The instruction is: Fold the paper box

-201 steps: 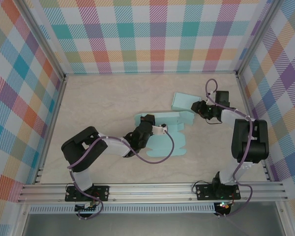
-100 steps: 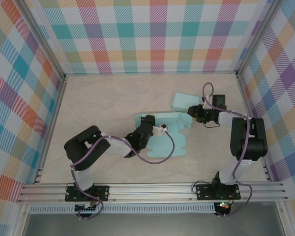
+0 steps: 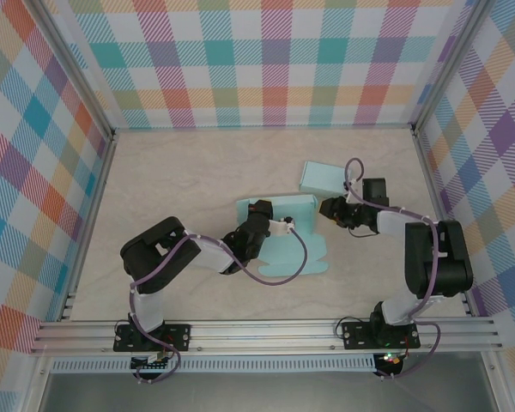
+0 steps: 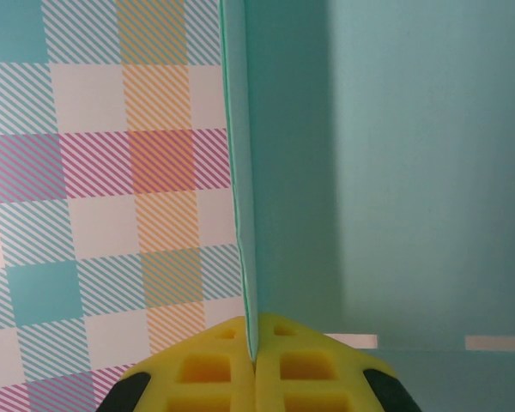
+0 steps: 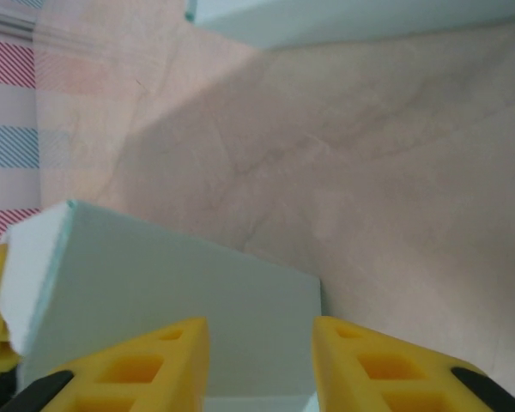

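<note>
The light teal paper box (image 3: 285,233) lies partly unfolded on the table in the top view, its far panel raised upright. My left gripper (image 3: 259,211) is shut on that raised panel; in the left wrist view the panel's thin edge (image 4: 240,172) runs down between the closed yellow fingers (image 4: 215,369). My right gripper (image 3: 330,209) is open at the box's right end. In the right wrist view its yellow fingers (image 5: 146,360) stand apart over a teal flap (image 5: 180,300), with the table beyond.
A separate teal piece (image 3: 324,178) lies flat just behind the right gripper, also visible as an edge (image 5: 343,21) at the top of the right wrist view. Plaid walls (image 3: 266,60) enclose the marble-patterned table (image 3: 172,180) on three sides.
The right gripper has slid left toward the box's right end. The far panel is about as upright as before, and the left gripper has stayed in place while holding it.
</note>
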Robot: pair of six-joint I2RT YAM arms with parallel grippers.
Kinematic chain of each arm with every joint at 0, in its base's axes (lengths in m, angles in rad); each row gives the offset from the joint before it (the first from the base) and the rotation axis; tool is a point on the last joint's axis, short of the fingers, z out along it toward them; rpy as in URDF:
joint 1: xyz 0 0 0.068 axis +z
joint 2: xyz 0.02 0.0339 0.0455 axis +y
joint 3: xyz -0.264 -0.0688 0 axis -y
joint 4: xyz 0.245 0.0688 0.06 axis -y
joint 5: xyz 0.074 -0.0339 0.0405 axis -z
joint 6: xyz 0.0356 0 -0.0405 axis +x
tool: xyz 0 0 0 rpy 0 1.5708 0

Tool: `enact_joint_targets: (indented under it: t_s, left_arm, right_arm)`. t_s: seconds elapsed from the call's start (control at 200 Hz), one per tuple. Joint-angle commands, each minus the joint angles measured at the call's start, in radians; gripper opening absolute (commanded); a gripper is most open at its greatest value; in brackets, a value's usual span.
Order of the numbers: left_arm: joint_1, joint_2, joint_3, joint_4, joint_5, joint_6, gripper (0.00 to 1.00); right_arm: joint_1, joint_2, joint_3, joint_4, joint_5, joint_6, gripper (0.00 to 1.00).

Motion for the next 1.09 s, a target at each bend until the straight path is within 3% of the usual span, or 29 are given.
enact_joint_targets:
  t_s: [0.0,0.71,0.905,1.09]
  left_arm:
    - [-0.012,0.016,0.017,0.007,-0.010,0.019,0.00]
    - [-0.011,0.029,0.004,0.021,-0.008,0.034,0.00]
    - [-0.012,0.023,-0.004,0.024,0.004,0.035,0.00]
    - [-0.014,0.023,-0.007,0.027,0.009,0.035,0.00]
  right_arm:
    - [0.027,-0.059,-0.034,0.021,0.040,-0.002,0.37]
    - [0.197,-0.127,-0.082,0.068,0.261,-0.128,0.50]
    - [0.209,-0.086,-0.066,0.085,0.382,-0.119,0.48]
    - [0.226,-0.024,-0.021,0.125,0.493,-0.125,0.41]
